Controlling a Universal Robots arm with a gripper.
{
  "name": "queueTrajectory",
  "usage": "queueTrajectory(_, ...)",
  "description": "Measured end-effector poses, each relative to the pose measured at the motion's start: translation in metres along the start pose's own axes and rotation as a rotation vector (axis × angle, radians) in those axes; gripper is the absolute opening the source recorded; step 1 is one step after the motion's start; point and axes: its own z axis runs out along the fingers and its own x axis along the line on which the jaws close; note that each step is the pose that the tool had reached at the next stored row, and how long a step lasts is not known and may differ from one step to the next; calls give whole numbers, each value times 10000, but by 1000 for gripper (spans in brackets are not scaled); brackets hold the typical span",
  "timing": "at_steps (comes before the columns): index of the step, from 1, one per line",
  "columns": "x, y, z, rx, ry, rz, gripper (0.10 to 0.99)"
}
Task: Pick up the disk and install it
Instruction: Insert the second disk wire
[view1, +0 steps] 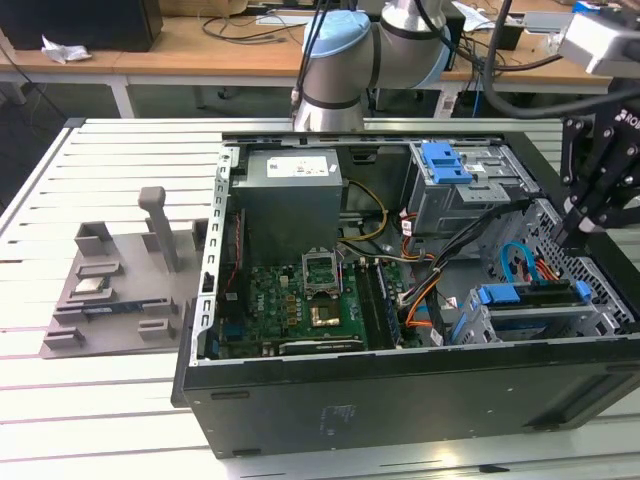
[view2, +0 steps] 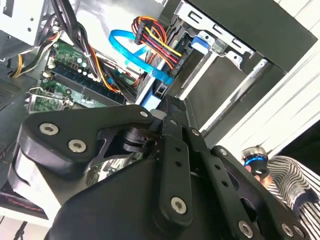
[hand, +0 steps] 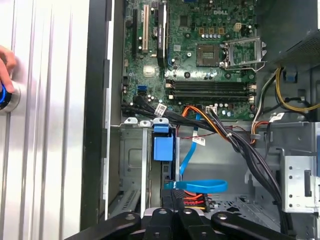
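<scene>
The black fingers of the gripper were pressed together, with no gap visible between them and nothing held, and their tips hung just above the orange and blue cables at the drive cage. Just beside them, the flat silver disk in its bright blue plastic bracket already sat in the grey metal drive cage of the open black computer case on the slatted white counter. Judging by that, installation looked close to finished; whether the disk was fully seated I could not tell. The grey moulded plastic stand lay right beside the case.
</scene>
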Motion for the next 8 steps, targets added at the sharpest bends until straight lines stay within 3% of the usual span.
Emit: queueTrajectory(8, 0, 0, -6, 0, -1, 0, 106)
